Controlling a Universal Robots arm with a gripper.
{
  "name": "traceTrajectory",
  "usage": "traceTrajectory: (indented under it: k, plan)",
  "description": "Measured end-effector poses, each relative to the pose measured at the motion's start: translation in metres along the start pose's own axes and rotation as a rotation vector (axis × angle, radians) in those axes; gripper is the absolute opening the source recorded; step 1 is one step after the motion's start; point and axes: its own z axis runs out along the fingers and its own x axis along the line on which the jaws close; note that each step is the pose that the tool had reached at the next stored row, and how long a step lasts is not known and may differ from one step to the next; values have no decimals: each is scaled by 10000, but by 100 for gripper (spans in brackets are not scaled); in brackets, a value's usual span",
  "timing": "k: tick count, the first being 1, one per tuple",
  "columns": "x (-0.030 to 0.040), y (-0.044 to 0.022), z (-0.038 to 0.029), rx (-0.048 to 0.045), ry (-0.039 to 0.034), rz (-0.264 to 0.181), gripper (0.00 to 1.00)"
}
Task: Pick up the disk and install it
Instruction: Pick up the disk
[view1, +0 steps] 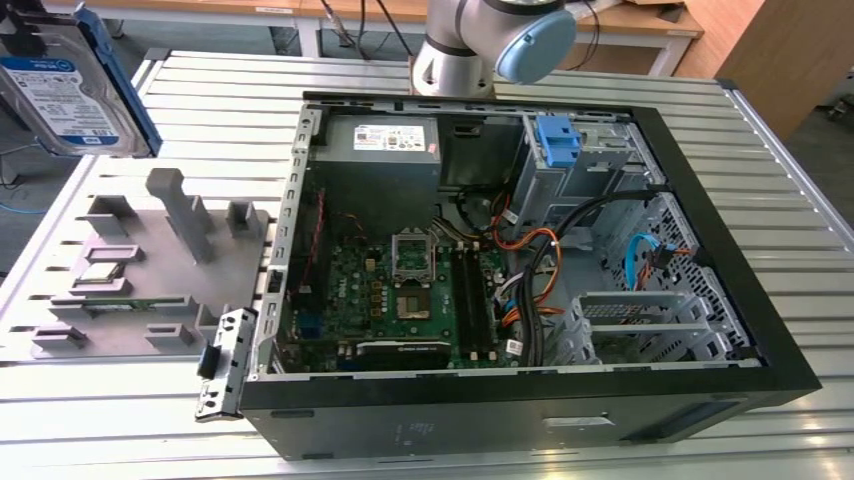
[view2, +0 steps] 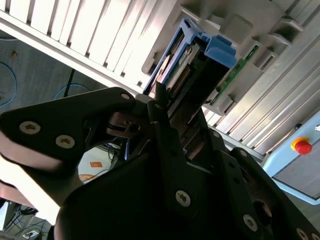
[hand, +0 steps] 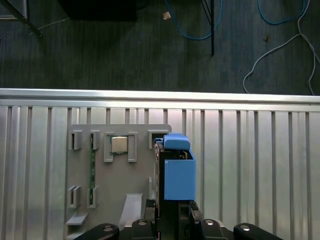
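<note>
The disk (view1: 60, 85), a silver drive with a blue-and-white label in a blue bracket, hangs in the air at the exterior view's upper left, above the grey parts fixture (view1: 147, 270). In the second wrist view my gripper (view2: 165, 107) is shut on the disk (view2: 192, 60), its dark fingers clamped on both faces. The first wrist view looks down along the gripper (hand: 172, 220) onto the disk's blue bracket (hand: 177, 175), which is over the fixture's edge (hand: 100, 200). The open computer case (view1: 747, 330) lies to the exterior view's right.
Inside the case are a grey power supply (view1: 387, 140), a motherboard (view1: 400, 290), loose cables (view1: 534, 250) and a blue bracket in the drive bay (view1: 558, 140). The fixture holds a chip (hand: 119, 145) and a memory stick (hand: 92, 165). The arm's base (view1: 467, 50) stands behind the case.
</note>
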Motion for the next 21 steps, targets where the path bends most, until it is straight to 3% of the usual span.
traceTrajectory:
  k: [21]
  plan:
    - [-26,12,-359,0,0,0,35]
